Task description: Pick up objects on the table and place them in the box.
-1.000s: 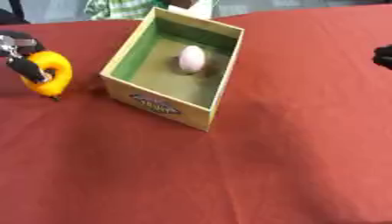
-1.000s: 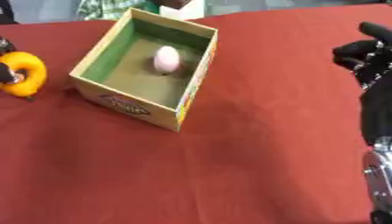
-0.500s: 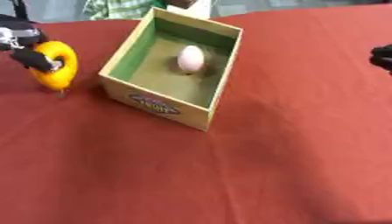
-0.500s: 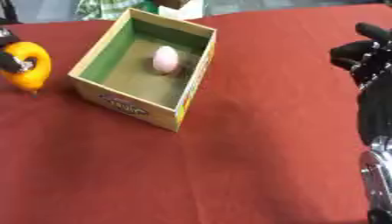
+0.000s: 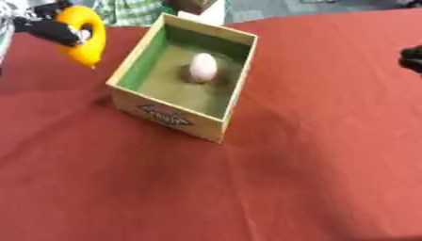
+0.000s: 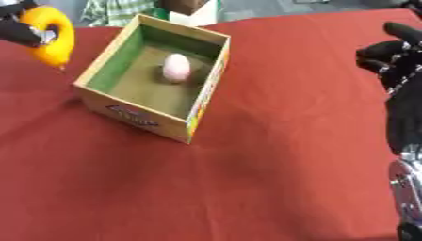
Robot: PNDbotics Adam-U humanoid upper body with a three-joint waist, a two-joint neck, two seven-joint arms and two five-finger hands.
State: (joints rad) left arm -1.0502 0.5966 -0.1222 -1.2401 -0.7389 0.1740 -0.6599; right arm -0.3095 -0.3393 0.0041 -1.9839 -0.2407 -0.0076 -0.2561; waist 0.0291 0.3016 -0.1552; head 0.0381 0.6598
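Red cloth-covered table [image 5: 313,141]. Left hand [image 5: 51,29] clasps yellow ring-shaped toy [image 5: 82,35], raised left of green-lined cardboard box [image 5: 169,115] holding pale egg [image 5: 203,67]. Right hand [image 6: 395,56] idle, open. Advice: clear the rim before release.

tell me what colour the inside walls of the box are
Green inside walls on the box, with a duller olive floor; the left eye view shows it best.

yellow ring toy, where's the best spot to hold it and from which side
Hold the yellow ring toy by its band, fingers hooked through the hole, coming from its left side as the left hand does now. The open centre gives fingers a natural purchase, and that side faces away from the box.
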